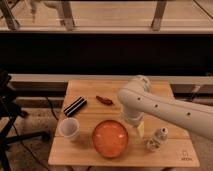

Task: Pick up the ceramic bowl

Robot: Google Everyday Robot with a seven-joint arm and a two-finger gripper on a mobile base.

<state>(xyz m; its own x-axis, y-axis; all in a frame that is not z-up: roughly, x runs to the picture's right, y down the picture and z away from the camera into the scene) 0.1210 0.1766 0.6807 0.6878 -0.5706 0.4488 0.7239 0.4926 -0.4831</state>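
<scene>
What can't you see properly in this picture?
All in the camera view:
- The gripper, just right of the ceramic bowl: mostly hidden behind the arm.
- The arm: its far end is cut off by the picture's right edge.
- The two small objects right of the gripper: too small to name.
- The small dark red thing behind the bowl: too small to identify.
</scene>
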